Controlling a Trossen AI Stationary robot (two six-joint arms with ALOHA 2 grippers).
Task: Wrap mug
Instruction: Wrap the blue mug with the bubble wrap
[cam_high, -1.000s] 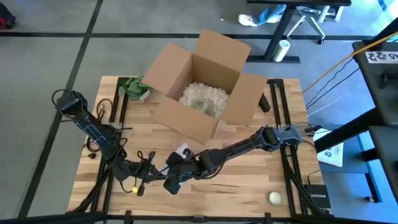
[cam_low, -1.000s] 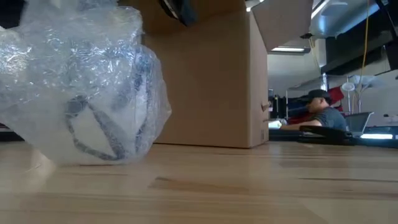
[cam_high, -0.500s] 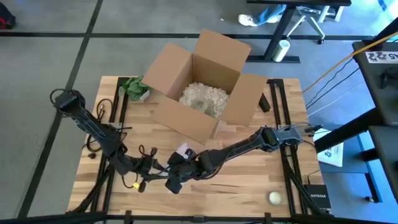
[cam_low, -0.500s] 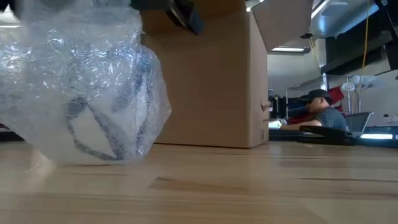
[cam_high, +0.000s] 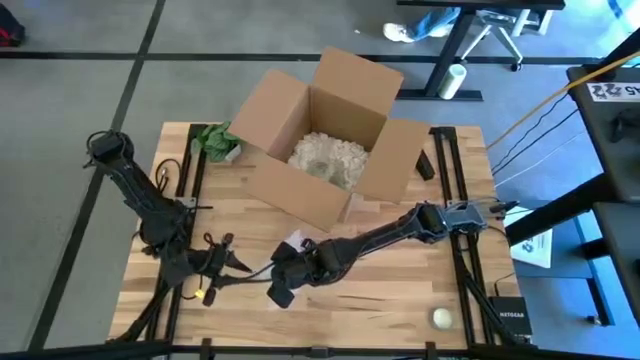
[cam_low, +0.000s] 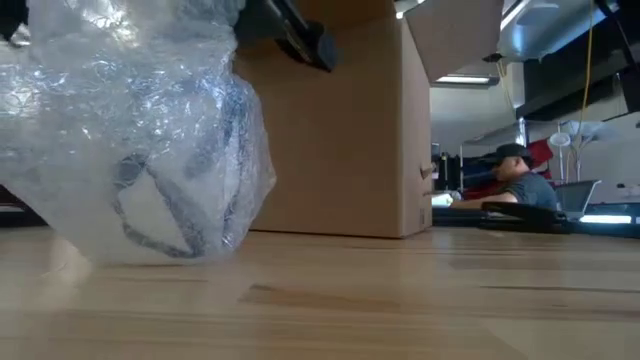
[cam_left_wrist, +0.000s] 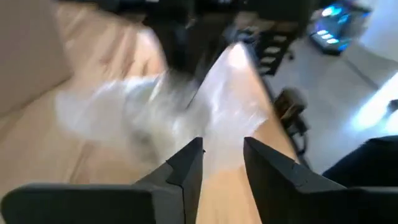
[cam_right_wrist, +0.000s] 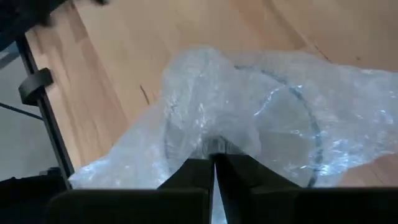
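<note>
The mug (cam_right_wrist: 273, 124) shows through clear bubble wrap (cam_right_wrist: 205, 93) that is bunched around it. The bundle (cam_low: 140, 140) stands on the wooden table near its front left, with loose wrap spread on the boards around it. My right gripper (cam_high: 280, 285) is over the bundle and shut on the wrap. My left gripper (cam_high: 230, 262) is open just to the bundle's left, with nothing between its fingers (cam_left_wrist: 189, 162); the wrap (cam_left_wrist: 124, 112) lies ahead of it. My right gripper pinches a gathered fold of bubble wrap (cam_right_wrist: 214, 144) between its two fingers, right over the mug's rim. It reaches in slanting down from the table's right side. The wrapped mug rests on the table below the hold.
An open cardboard box (cam_high: 320, 150) with pale filling stands at the middle back and rises behind the bundle (cam_low: 330, 130). A green thing (cam_high: 215, 140) lies at the back left and a small pale ball (cam_high: 441, 318) at the front right. A person (cam_low: 515, 175) sits beyond the table.
My left gripper has drawn back toward the table's left edge, away from my right gripper and the bundle. The wrapped mug has stayed in place on the table, with my right gripper still over it.
</note>
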